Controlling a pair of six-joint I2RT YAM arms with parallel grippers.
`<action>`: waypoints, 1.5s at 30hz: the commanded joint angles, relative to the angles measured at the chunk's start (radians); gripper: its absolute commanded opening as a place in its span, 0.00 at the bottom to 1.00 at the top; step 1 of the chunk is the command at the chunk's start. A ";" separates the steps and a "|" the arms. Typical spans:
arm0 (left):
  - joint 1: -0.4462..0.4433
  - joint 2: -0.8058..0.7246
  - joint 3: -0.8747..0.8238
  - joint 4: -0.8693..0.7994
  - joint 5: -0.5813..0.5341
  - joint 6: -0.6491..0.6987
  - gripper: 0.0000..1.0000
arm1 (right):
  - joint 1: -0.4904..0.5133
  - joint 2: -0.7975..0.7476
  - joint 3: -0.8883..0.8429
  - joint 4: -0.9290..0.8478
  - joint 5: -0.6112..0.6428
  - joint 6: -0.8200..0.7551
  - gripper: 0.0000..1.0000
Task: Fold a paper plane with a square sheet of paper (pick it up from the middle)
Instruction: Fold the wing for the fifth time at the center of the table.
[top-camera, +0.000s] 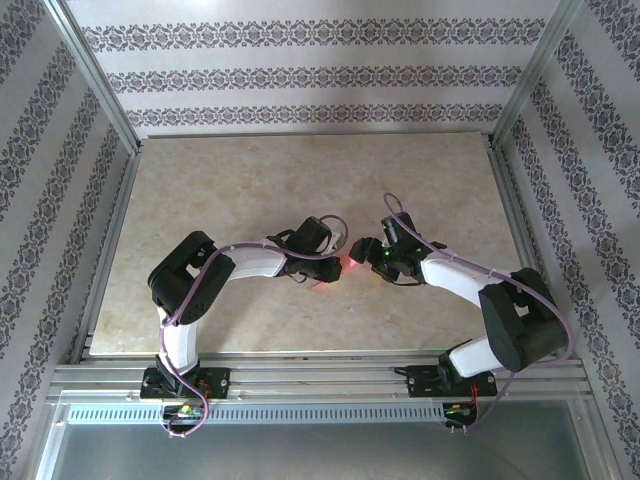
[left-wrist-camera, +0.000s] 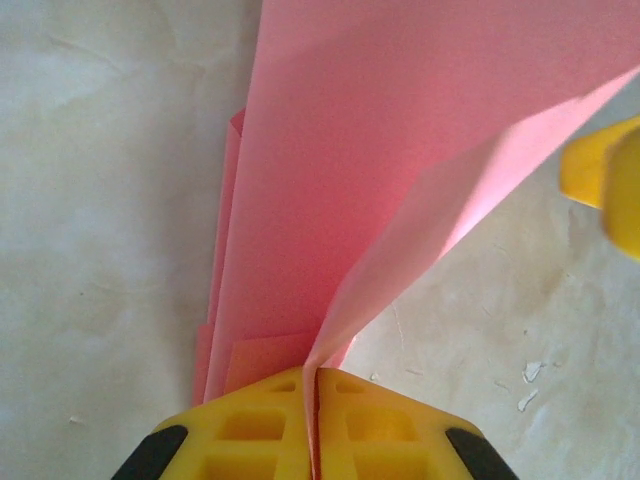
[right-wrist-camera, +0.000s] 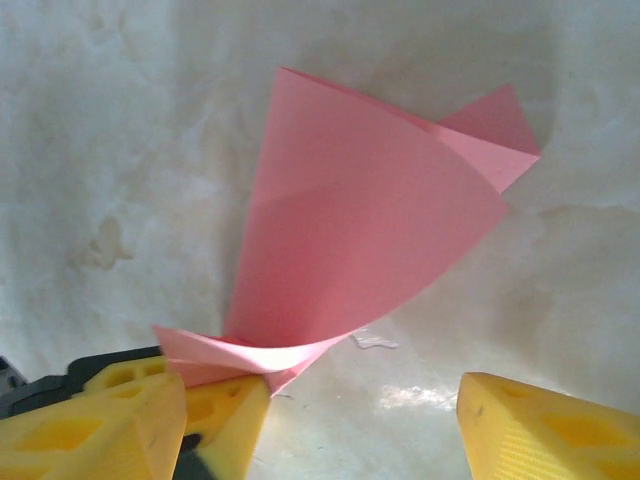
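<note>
While the left hand (left-wrist-camera: 313, 385) clamps the folded paper (left-wrist-camera: 340, 150) over the table (left-wrist-camera: 100, 200), the right hand (right-wrist-camera: 360, 400) gapes alongside.

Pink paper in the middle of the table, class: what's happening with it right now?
The left gripper is shut on one edge of the folded pink paper, holding a curved flap up off the table. The right gripper stands open close beside it. Folding is only part done.
</note>
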 joint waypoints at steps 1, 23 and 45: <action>0.016 0.030 0.009 -0.049 -0.007 -0.040 0.10 | 0.025 -0.003 0.011 -0.003 0.040 0.089 0.70; 0.017 0.010 0.005 -0.070 0.017 0.010 0.15 | 0.057 0.201 0.131 -0.131 0.087 0.125 0.58; 0.031 -0.009 -0.016 -0.073 -0.014 0.006 0.11 | 0.054 0.281 0.200 -0.181 0.074 0.033 0.67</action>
